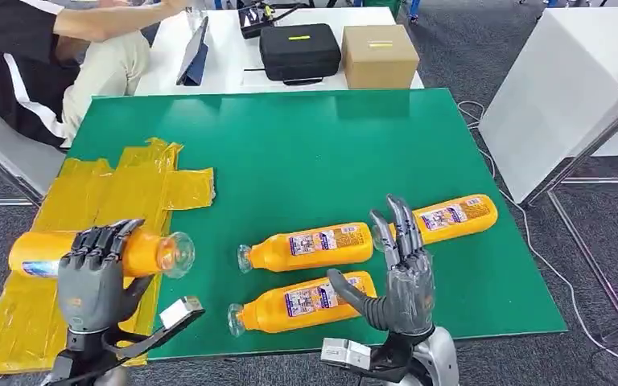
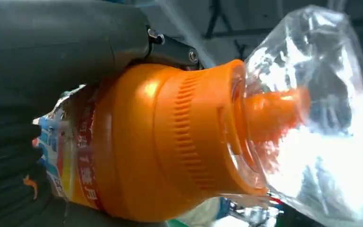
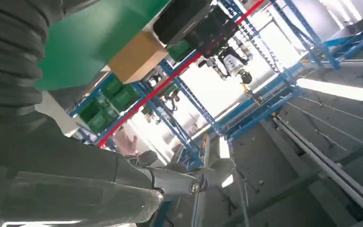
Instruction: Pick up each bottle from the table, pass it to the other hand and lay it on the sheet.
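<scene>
The left hand (image 1: 92, 277) grips an orange bottle (image 1: 141, 252) above the yellow sheet (image 1: 88, 209). The right hand (image 1: 398, 277) is released, fingers spread, over three bottles (image 1: 310, 248) lying right of the sheet.

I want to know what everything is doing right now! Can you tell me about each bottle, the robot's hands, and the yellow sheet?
held bottle: gripped sideways in the left hand, over the sheet
left hand: wrapped around that bottle
right hand: open, holding nothing
three other bottles: lying on their sides on the green mat
yellow sheet: spread out, wrinkled, no bottle lying on it
</scene>
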Controlling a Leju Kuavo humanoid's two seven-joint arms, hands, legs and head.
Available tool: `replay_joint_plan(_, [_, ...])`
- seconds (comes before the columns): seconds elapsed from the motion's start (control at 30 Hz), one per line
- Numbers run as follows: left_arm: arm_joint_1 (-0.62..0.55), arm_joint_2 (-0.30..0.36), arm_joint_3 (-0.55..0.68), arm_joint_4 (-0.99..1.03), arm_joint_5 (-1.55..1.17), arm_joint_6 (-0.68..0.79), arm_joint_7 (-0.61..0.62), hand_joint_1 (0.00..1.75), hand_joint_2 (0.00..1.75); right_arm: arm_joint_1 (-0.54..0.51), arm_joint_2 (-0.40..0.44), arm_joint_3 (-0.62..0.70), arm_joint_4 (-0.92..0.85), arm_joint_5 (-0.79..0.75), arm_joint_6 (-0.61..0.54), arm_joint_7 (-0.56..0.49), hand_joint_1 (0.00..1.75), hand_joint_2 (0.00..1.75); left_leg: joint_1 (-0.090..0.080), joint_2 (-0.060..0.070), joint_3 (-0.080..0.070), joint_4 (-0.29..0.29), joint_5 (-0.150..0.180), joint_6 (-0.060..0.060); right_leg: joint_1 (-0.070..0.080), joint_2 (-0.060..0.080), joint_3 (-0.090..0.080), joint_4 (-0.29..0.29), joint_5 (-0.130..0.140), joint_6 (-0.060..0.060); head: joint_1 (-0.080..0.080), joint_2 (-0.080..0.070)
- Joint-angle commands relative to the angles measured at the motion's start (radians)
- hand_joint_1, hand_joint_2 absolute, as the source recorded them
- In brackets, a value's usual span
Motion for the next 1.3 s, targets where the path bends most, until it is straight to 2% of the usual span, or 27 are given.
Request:
replay_joint_plan(0.03, [-0.324,0.341,-0.501,0.325,-0.131,-0.248,0.480,1.75,1.75,-0.057,-0.008,-0.065,0.068,0.024,-0.005,0.012,0.00,1.75,0.000,-0.007,0.003,-0.002,0.002,-0.004,0.000,-0.008,0.005,-0.002,0.000,-0.001,0.000,0.000])
replay_joint_plan(0.07, [-0.337,0.343,-0.520,0.342,-0.131,-0.263,0.494,1.75,1.75,-0.060,-0.008,-0.064,0.071,0.025,-0.005,0.013,0.00,1.75,0.001,-0.012,0.001,-0.001,0.003,-0.003,0.000,-0.012,0.004,-0.001,-0.001,-0.001,0.000,0.000])
replay_joint_plan(0.13, [-0.381,0.308,-0.539,0.459,-0.131,-0.309,0.471,1.75,1.75,-0.075,-0.013,-0.054,0.086,0.020,-0.005,0.021,0.00,1.75,0.000,-0.008,0.002,-0.001,0.002,-0.002,0.000,-0.008,-0.004,-0.001,0.000,0.000,0.000,0.000])
replay_joint_plan(0.23, [-0.433,0.290,-0.577,0.593,-0.131,-0.322,0.502,1.75,1.75,-0.071,-0.009,-0.058,0.092,0.012,-0.005,0.017,0.00,1.75,0.000,-0.007,0.004,-0.003,0.003,-0.002,-0.001,-0.007,-0.003,-0.002,0.000,0.000,-0.001,0.000])
replay_joint_plan(0.3, [-0.433,0.249,-0.513,0.652,-0.131,-0.295,0.479,1.75,1.75,-0.062,-0.004,-0.064,0.089,0.010,-0.005,0.020,0.00,1.75,0.000,-0.005,0.005,-0.003,0.002,-0.003,0.000,-0.005,0.007,-0.003,0.000,0.000,0.000,0.000])
replay_joint_plan(0.4, [-0.436,0.240,-0.501,0.668,-0.131,-0.299,0.478,1.75,1.75,-0.058,-0.005,-0.062,0.086,0.007,-0.005,0.025,0.00,1.75,0.000,-0.001,0.005,-0.002,0.001,-0.003,0.000,-0.002,0.006,-0.002,0.000,0.000,0.000,0.000])
replay_joint_plan(0.5, [-0.428,0.190,-0.400,0.711,-0.131,-0.355,0.437,1.75,1.75,-0.065,-0.015,-0.051,0.105,-0.008,-0.005,0.051,0.00,1.75,0.000,-0.001,0.005,-0.002,0.001,-0.004,-0.001,-0.002,0.006,-0.002,0.000,0.000,0.000,0.000])
replay_joint_plan(0.57, [-0.444,0.188,-0.376,0.736,-0.131,-0.385,0.437,1.75,1.75,-0.068,-0.015,-0.046,0.118,-0.010,-0.005,0.060,0.00,1.75,0.000,-0.001,0.004,-0.002,0.001,-0.003,-0.001,-0.001,0.005,-0.002,0.000,0.000,0.000,0.000])
replay_joint_plan(0.7, [-0.443,0.165,-0.293,0.748,-0.131,-0.405,0.405,1.75,1.75,-0.072,-0.010,-0.042,0.129,-0.013,-0.005,0.073,0.00,1.75,0.000,0.000,0.003,-0.001,0.001,-0.003,0.000,0.000,0.003,-0.001,0.001,0.000,0.000,0.000])
replay_joint_plan(0.87, [-0.442,0.167,-0.290,0.745,-0.131,-0.407,0.400,1.75,1.75,-0.073,-0.009,-0.040,0.132,-0.013,-0.005,0.074,0.00,1.75,0.001,0.000,0.002,0.000,0.001,-0.003,0.000,0.000,0.003,-0.001,0.000,0.000,0.000,0.000])
replay_joint_plan(1.07, [-0.394,0.153,-0.133,0.690,-0.131,-0.443,0.411,1.75,1.75,-0.059,-0.008,-0.032,0.152,-0.008,-0.005,0.092,0.00,1.75,0.000,0.001,0.003,-0.001,0.000,-0.003,0.000,0.001,0.004,-0.001,0.000,0.000,0.000,0.000])
replay_joint_plan(1.27, [-0.343,0.155,-0.090,0.647,-0.131,-0.467,0.402,1.75,1.75,-0.018,-0.008,-0.031,0.144,-0.003,-0.005,0.091,0.00,1.75,0.000,0.001,0.002,-0.001,0.001,-0.002,0.000,0.000,0.002,-0.001,0.000,0.000,0.000,0.000])
replay_joint_plan(1.3, [-0.340,0.150,-0.090,0.649,-0.131,-0.471,0.396,1.34,1.75,-0.012,-0.008,-0.030,0.140,-0.001,-0.005,0.090,0.00,1.75,0.000,0.001,0.004,-0.001,0.000,-0.003,0.000,0.000,0.004,-0.002,0.000,0.000,0.000,0.000])
